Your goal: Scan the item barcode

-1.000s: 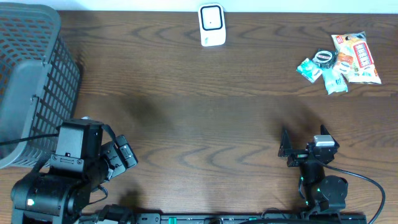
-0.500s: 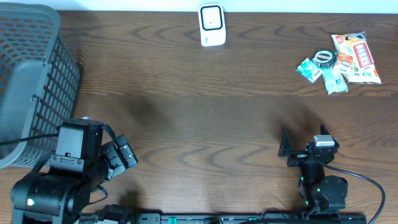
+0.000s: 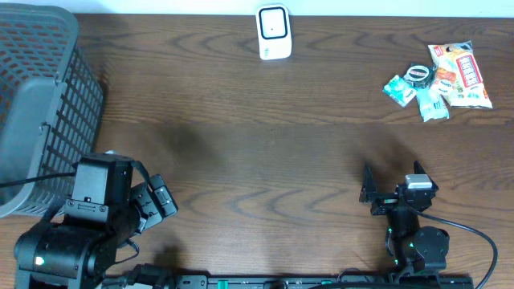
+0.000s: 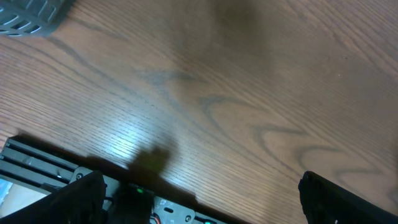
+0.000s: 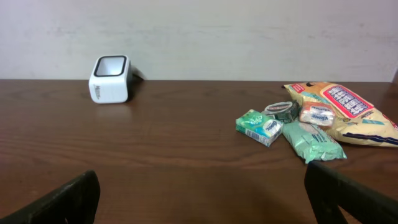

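The white barcode scanner (image 3: 273,32) stands at the table's far edge, also in the right wrist view as the scanner (image 5: 109,78). The items lie in a pile at the far right: a yellow snack bag (image 3: 460,75), a tape roll (image 3: 417,75) and green packets (image 3: 397,89). From the right wrist they are the snack bag (image 5: 348,112), a green box (image 5: 259,127) and a green pouch (image 5: 313,142). My right gripper (image 3: 391,183) (image 5: 202,177) is open and empty near the front edge, far from the pile. My left gripper (image 3: 154,201) (image 4: 199,183) is open and empty at the front left.
A large grey mesh basket (image 3: 40,104) fills the left side, its corner basket (image 4: 31,15) showing in the left wrist view. The arms' black base rail (image 4: 43,163) runs along the front table edge. Brown wood table (image 3: 257,144) lies between the arms and the scanner.
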Tool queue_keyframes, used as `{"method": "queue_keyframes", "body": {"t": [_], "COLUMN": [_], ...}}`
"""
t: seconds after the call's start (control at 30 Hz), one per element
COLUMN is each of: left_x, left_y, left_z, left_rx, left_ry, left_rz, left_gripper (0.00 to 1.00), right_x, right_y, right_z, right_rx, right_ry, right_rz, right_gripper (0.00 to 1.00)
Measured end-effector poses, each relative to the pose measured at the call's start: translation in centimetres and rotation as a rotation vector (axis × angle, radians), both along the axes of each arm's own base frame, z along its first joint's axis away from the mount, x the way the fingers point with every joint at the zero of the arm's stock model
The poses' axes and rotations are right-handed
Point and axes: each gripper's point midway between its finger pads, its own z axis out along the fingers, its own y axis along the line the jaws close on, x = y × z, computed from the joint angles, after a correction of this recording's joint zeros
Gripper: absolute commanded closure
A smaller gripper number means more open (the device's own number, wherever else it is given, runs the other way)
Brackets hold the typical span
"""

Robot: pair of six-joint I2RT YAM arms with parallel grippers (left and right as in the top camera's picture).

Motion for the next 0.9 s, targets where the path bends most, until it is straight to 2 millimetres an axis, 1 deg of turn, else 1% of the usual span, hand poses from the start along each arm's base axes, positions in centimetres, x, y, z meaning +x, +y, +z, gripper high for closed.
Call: {"method": "queue_keyframes", "body": {"t": [0.1,0.17,0.23,0.3,0.37,0.4,0.47,0.57,0.63,0.77,0.9], "left_x": [-0.4,-0.3,0.4,1.6,3.3,3.8,5.2,6.2,6.5,6.8,7.3], "left_y": [0.1,0.1,-0.1,-0.3,-1.0,-1.5,-2.8,-4.6,-5.5,-6.3,-6.0], "left_z": [-0.2,-0.1,0.2,0.8,1.8,2.1,3.1,3.9,4.1,3.7,2.3], "left_rx": [0.004,0.003,-0.002,-0.004,-0.006,-0.009,-0.013,-0.004,0.009,0.047,0.09], "left_ry": [0.019,0.015,-0.017,-0.073,-0.163,-0.194,-0.293,-0.413,-0.484,-0.609,-0.719], "left_rz": [0.0,0.001,-0.003,-0.026,-0.095,-0.135,-0.262,-0.441,-0.532,-0.637,-0.648], "left_gripper": [0.03,0.02,0.02,0.02,0.02,0.02,0.02,0.02,0.02,0.02,0.02], "right_x": [0.0,0.0,0.0,0.0,0.0,0.0,0.0,0.0,0.0,0.0,0.0], "right_y": [0.0,0.0,0.0,0.0,0.0,0.0,0.0,0.0,0.0,0.0,0.0], "right_z": [0.0,0.0,0.0,0.0,0.0,0.0,0.0,0.0,0.0,0.0,0.0], "right_rx": [0.0,0.0,0.0,0.0,0.0,0.0,0.0,0.0,0.0,0.0,0.0], "right_ry": [0.0,0.0,0.0,0.0,0.0,0.0,0.0,0.0,0.0,0.0,0.0], "right_rz": [0.0,0.0,0.0,0.0,0.0,0.0,0.0,0.0,0.0,0.0,0.0], "right_gripper": [0.01,0.01,0.01,0.01,0.01,0.01,0.01,0.01,0.01,0.01,0.01]}}
